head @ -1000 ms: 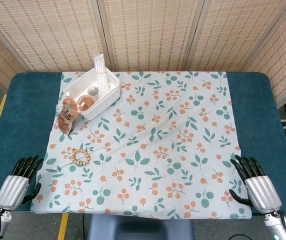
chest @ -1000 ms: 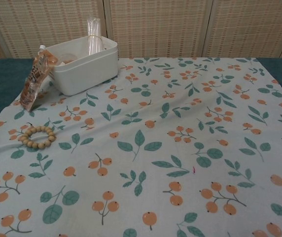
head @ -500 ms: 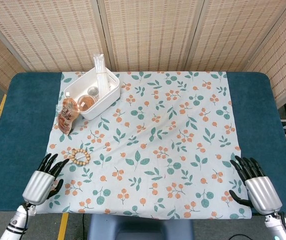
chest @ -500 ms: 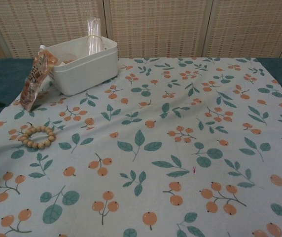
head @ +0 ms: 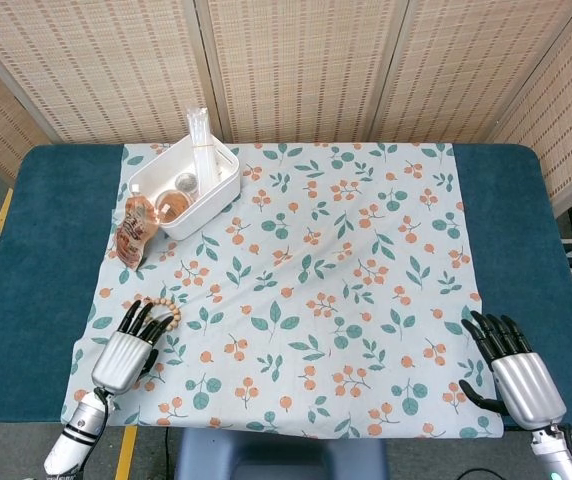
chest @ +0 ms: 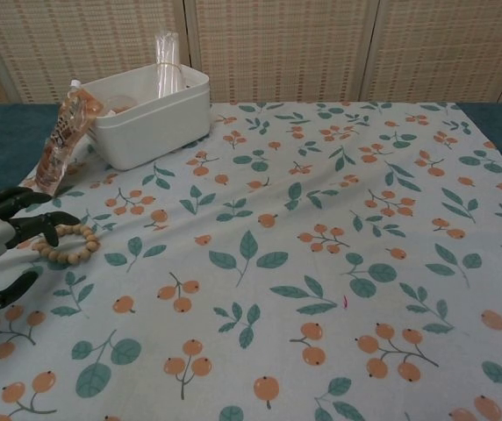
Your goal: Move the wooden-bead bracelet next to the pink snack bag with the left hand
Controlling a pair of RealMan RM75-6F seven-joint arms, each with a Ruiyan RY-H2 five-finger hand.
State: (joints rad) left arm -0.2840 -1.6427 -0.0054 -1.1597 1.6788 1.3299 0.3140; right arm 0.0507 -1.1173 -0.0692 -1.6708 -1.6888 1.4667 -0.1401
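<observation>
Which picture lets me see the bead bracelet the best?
The chest view. There the bead bracelet lies mostly in the open on the cloth, with single beads easy to tell apart, and the left hand reaches its near edge. In the head view the bracelet looks smaller, and the hand's fingers cover part of it.

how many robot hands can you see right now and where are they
2. The left hand is at the table's near-left, fingers spread, reaching over the wooden-bead bracelet. The right hand rests open at the near-right corner.
</observation>
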